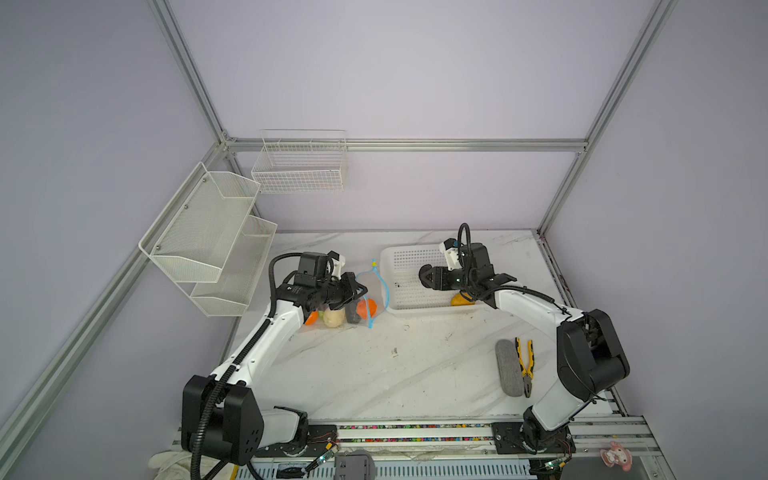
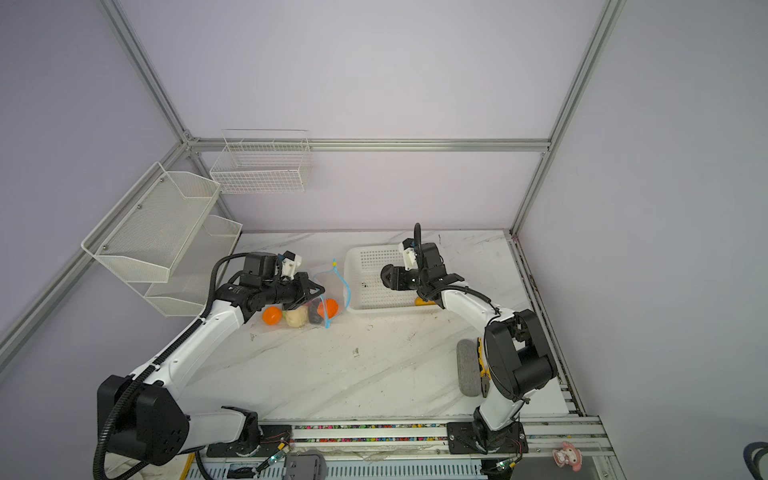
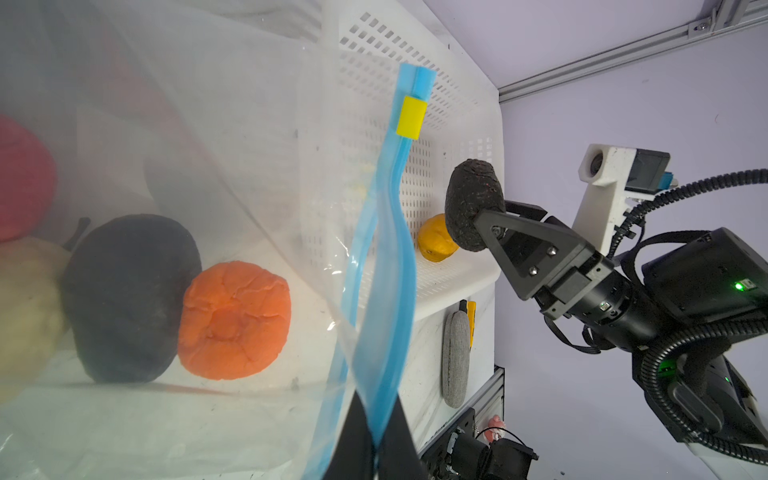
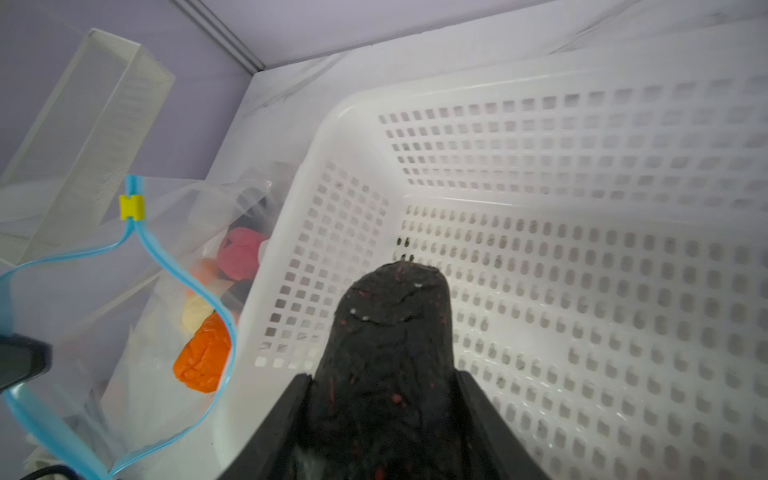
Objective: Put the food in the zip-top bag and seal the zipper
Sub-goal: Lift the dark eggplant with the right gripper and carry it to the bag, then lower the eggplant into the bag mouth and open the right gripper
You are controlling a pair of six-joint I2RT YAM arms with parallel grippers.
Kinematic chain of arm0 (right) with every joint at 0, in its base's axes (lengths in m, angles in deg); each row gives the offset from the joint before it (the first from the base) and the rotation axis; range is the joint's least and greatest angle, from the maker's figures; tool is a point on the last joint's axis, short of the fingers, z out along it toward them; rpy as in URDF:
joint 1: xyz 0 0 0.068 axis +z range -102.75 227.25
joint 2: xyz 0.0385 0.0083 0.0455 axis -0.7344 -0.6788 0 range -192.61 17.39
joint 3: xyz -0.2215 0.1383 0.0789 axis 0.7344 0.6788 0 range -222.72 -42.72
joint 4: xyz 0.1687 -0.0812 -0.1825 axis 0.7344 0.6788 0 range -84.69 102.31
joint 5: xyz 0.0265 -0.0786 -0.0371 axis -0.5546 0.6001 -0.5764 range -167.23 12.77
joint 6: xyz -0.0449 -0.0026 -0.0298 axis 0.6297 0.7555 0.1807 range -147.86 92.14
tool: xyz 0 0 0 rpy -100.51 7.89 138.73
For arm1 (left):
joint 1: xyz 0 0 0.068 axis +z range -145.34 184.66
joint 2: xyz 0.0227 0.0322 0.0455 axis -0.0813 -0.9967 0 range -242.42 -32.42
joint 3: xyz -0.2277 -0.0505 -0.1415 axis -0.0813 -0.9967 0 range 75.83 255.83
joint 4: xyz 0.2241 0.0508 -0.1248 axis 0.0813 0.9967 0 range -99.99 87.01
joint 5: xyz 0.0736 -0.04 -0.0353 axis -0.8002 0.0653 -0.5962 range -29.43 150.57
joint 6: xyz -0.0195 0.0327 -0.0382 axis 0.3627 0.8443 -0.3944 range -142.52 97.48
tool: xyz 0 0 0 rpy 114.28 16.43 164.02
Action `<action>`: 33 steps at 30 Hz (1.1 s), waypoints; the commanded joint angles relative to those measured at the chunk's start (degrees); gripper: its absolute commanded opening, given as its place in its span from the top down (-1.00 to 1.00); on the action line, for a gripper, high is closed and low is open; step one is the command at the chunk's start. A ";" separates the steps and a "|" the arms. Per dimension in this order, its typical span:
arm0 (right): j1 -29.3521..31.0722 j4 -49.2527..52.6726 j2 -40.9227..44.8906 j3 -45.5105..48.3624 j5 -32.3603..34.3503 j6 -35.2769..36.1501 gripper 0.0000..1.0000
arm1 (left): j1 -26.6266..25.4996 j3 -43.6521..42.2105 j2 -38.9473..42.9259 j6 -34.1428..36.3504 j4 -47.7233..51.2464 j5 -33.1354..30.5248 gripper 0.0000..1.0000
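Lilac walls framed by aluminium rails enclose a white marbled bench [image 1: 374,374]. At its far left lies the zip-top bag [image 3: 257,166], clear and slumped, its mouth turned right. The left pincer [image 3: 376,440] is clenched on the left lip of the light-blue zipper [image 3: 399,266], holding it apart from the other lip so the mouth gapes. The yellow slider [image 3: 410,117] sits at the zipper's far end. Just inside the mouth rests an orange fruit [image 3: 235,320], touching a black round fruit [image 3: 129,295]. A cream pear [image 3: 25,307] and a pink ball [image 4: 241,253] lie deeper in. A second orange fruit [image 2: 272,316] lies further left beside the left arm; whether the bag covers it I cannot tell. Just right of the bag stands a white perforated basket [image 4: 582,145]. The right pincer [image 4: 382,376] hangs over the basket's left part, grasping a black oblong lump [image 4: 395,316] between its fingers. A yellow-brown oval [image 3: 434,245] lies in the basket's near right corner. Yellow-handled pliers [image 1: 525,361] and a grey oval pad [image 1: 508,368] lie side by side on the near right of the bench.
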 commanded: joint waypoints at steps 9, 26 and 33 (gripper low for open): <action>7.70 -8.27 0.97 0.29 -8.63 3.45 -0.03 | 0.00 1.32 0.69 -0.31 -1.77 0.77 1.00; 12.93 -10.43 -7.06 -6.52 -13.18 4.62 -0.03 | -0.01 1.10 1.41 -0.35 -1.59 1.29 1.00; 13.96 -11.92 -10.41 -9.32 -12.67 4.79 -0.03 | 0.04 0.65 1.87 -0.26 -1.59 1.14 1.00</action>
